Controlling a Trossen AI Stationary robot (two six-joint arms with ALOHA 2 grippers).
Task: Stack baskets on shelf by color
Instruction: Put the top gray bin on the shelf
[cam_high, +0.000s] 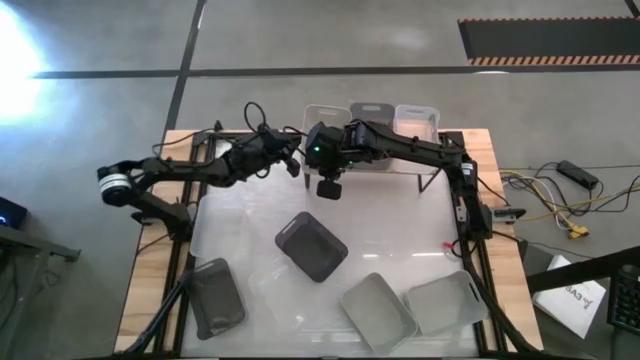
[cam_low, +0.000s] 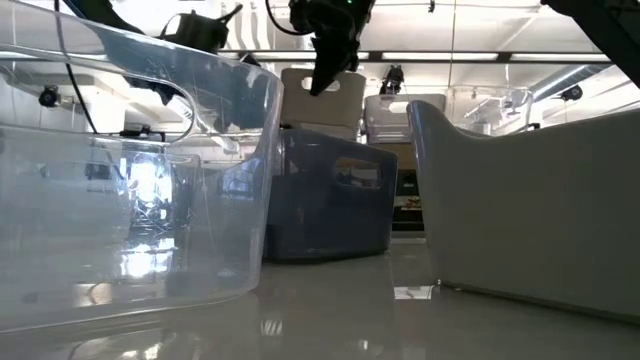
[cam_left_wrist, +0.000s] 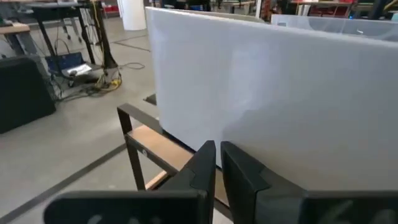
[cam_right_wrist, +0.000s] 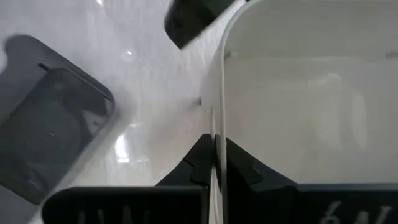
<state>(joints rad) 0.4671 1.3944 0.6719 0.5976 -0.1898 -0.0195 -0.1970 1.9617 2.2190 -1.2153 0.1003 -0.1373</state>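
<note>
Both arms are extended over the table's far edge to the shelf (cam_high: 432, 178): the left gripper (cam_high: 293, 160) is reached in from the left, the right gripper (cam_high: 322, 150) is folded across from the right, and both are met at a light grey basket (cam_high: 322, 117) on the shelf's left end. The left fingers are shut on nothing beside the outer wall, below the rim; the right pair is pinched narrowly on that basket's thin rim, the wall being upright between them. Its long axis cannot be told; further baskets are noted beside it, others on the table (cam_high: 160, 250) in front
</note>
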